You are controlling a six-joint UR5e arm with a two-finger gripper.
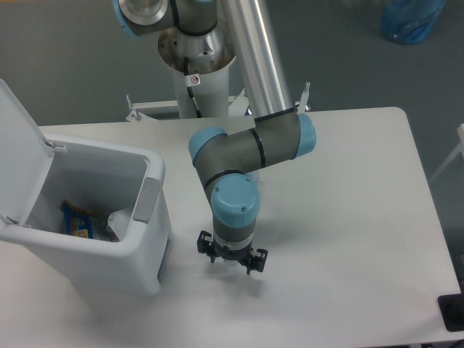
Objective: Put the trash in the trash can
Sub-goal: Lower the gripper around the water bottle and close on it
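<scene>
The trash can (148, 250) is a large white bin at the left with its flip lid (20, 148) standing open and a grey panel (147, 199) on the side facing the arm. My gripper (232, 261) points straight down just right of the bin, low over the table. Its black finger links are spread apart, so it looks open. A small pale bit of trash (230, 263) peeks out between the fingers at table level. The wrist hides most of it, and no grip on it shows.
Inside the bin lie a blue and yellow packet (78, 221) and some white crumpled material (119, 217). The arm's base column (197, 69) stands behind the table. A blue bag (412, 20) lies on the floor at far right. A dark object (453, 313) sits at the table's right front corner.
</scene>
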